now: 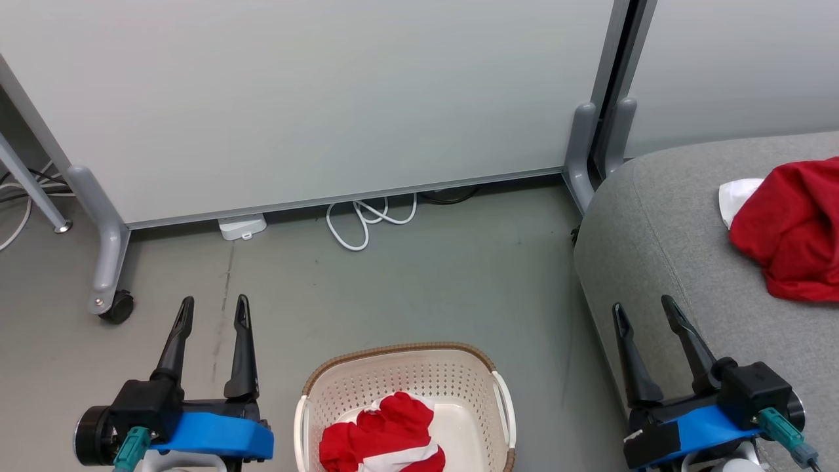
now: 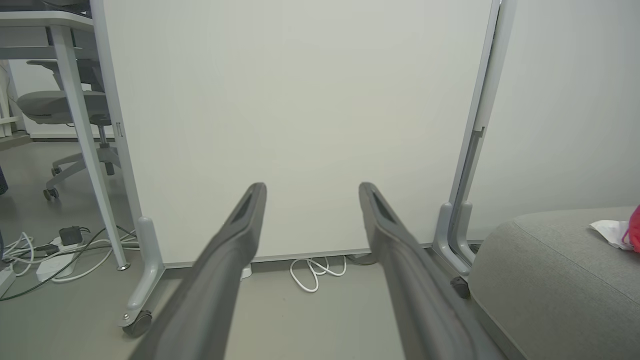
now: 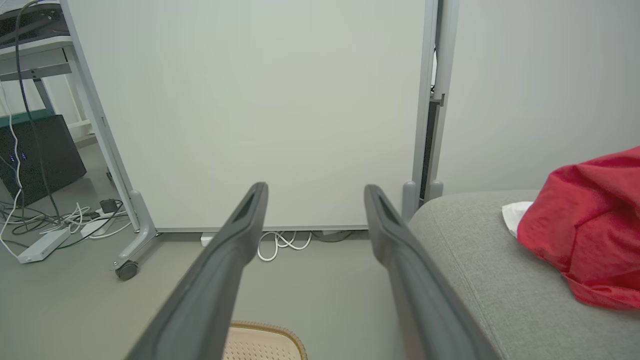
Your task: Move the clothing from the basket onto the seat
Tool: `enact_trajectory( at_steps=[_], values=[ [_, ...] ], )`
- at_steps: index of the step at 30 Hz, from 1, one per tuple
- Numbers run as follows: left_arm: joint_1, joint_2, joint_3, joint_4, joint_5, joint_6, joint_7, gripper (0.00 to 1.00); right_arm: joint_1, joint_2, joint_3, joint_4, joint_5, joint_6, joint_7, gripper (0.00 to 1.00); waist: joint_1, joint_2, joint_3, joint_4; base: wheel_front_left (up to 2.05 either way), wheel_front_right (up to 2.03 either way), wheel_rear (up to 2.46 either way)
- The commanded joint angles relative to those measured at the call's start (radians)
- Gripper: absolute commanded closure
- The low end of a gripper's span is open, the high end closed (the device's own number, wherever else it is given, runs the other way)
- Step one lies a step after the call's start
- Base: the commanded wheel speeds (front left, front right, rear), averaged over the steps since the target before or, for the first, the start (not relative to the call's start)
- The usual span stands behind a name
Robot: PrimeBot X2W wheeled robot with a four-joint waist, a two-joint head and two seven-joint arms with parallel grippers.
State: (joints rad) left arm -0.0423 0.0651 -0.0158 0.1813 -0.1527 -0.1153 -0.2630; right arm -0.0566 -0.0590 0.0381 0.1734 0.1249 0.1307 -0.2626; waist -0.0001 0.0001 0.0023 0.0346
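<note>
Your left fingers (image 1: 242,354), right fingers (image 1: 632,360): spread, empty. Red garment (image 1: 387,432) in basket (image 1: 400,351) between them; second garment (image 1: 793,229) on seat (image 1: 655,229) beyond right fingers.

- The left gripper (image 2: 312,189) is holding its two long dark fingers spread apart, gripping nothing.
- A large white partition panel (image 2: 300,125) is standing beyond, with a coiled white cable (image 2: 317,272) lying at its foot.
- The light grey fabric seat (image 2: 550,285) is showing at right, bearing a sliver of bright red clothing (image 2: 634,227).

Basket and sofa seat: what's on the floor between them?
Nothing: in the head view the grey floor between the basket and the seat is bare.
</note>
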Motion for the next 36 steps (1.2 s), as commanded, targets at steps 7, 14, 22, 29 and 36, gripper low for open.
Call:
enact_trajectory(
  at_steps=[7,14,22,29,36],
  values=[
    [0.017,-0.010,0.022,0.009,0.015,-0.011,-0.003,0.00,0.012,0.008,-0.002,0.019,0.009,0.000,-0.003,0.00,0.0001,-0.0001,-0.009,0.011,0.00,0.00,0.00],
    [0.018,-0.013,0.029,0.005,0.023,-0.015,-0.003,0.00,0.015,0.009,0.003,0.024,0.009,0.000,-0.003,0.00,0.0001,-0.0001,-0.015,0.013,0.00,0.00,0.00],
    [0.007,-0.014,0.030,0.005,0.029,-0.016,-0.003,0.00,0.016,0.010,0.007,0.025,0.017,0.000,-0.003,0.00,0.0001,-0.0001,-0.013,0.014,0.00,0.00,0.00],
    [-0.010,-0.015,0.011,0.018,0.032,-0.015,-0.003,0.00,0.013,0.010,0.010,0.025,0.020,0.000,-0.003,0.00,0.0001,-0.0001,-0.011,0.012,0.00,0.00,0.00],
    [-0.116,0.046,-0.096,0.082,0.009,-0.016,-0.003,0.00,-0.016,0.009,0.011,0.017,0.009,0.000,-0.003,0.00,0.0001,-0.0001,0.007,-0.005,0.00,0.00,0.00]
  ],
)
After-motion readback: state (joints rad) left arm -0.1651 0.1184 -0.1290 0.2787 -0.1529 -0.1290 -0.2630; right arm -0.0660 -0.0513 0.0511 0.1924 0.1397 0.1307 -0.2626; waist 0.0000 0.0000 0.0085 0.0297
